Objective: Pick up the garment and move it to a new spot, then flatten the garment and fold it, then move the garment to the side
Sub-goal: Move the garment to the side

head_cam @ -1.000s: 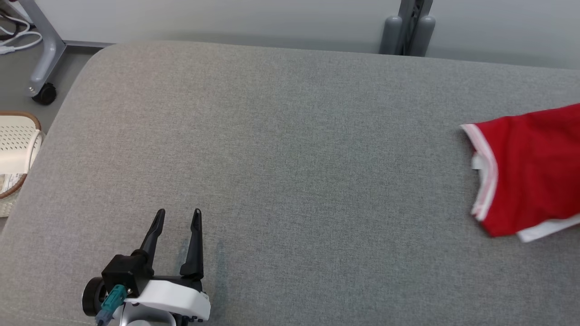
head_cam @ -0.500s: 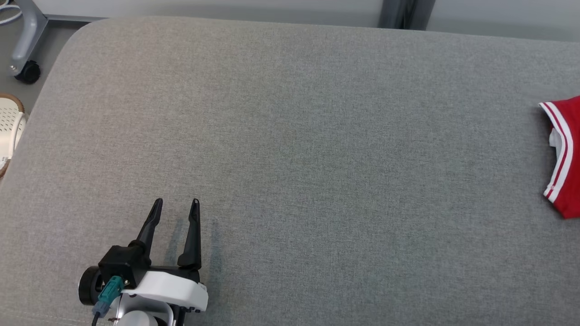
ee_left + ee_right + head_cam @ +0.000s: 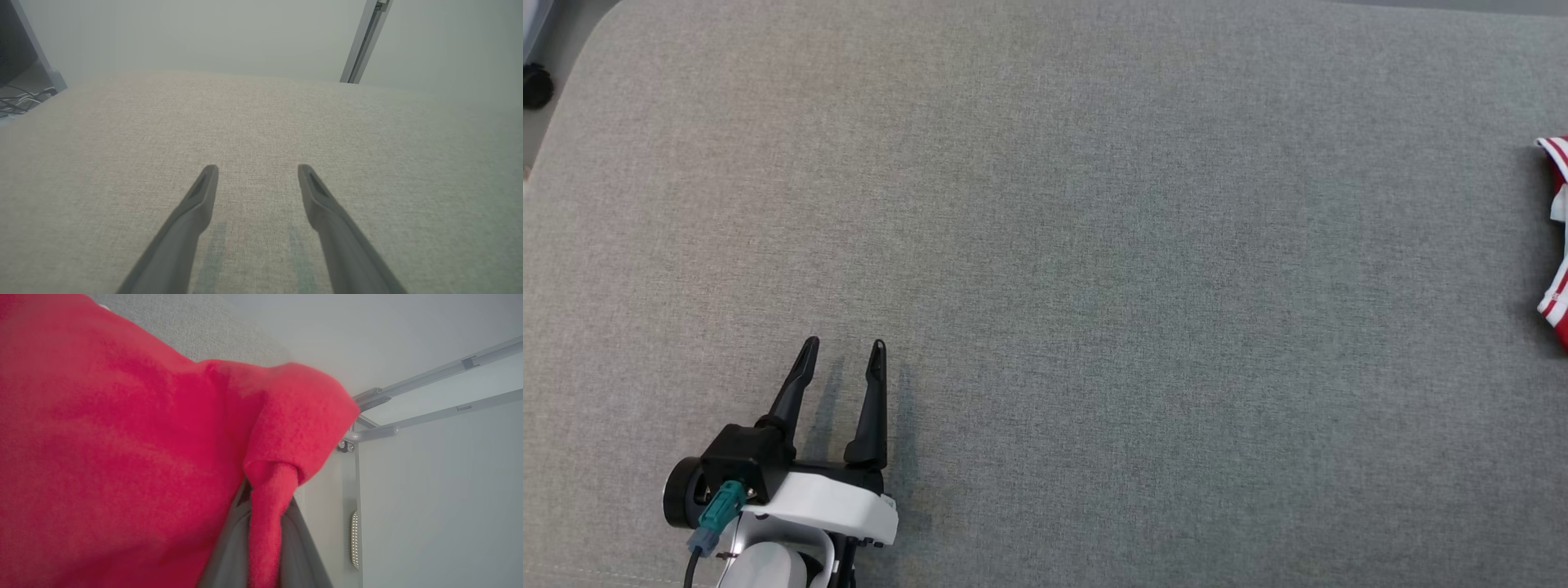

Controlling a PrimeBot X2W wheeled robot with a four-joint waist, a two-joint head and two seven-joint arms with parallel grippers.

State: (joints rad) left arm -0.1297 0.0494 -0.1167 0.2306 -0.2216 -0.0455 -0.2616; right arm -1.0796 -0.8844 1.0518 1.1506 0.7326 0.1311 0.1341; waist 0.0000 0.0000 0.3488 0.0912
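grey woven fabric is covering the broad upholstered surface [image 3: 1094, 269], which is taking up nearly all of the head view and is lying bare through its middle. judging from the task, this open stretch is being left empty while the cloth is moved to the side.

the red garment [image 3: 122, 457] is draping across the left and centre of the right wrist view, hanging in loose folds and looking lifted rather than spread. in the head view, a sliver of it with white and red striped trim is peeking in at the right edge [image 3: 1558, 237], well apart from the other arm.

the left gripper [image 3: 844, 347] is sitting at the lower left of the head view, low over the fabric and casting a shadow beside itself. its fingers are standing released with nothing between them, as the left wrist view is confirming [image 3: 257, 169]. it is probably idling there, leaving the move to the other arm.

the right gripper [image 3: 267, 514] is rising from the bottom centre of its own view, its fingers [image 3: 304, 547] clenching a bunched fold of the garment so the cloth can be carried by that pinch.

a pale metal frame [image 3: 408, 416] is standing behind it against the wall, and a dark caster wheel [image 3: 535, 86] is showing at the upper left corner of the head view.
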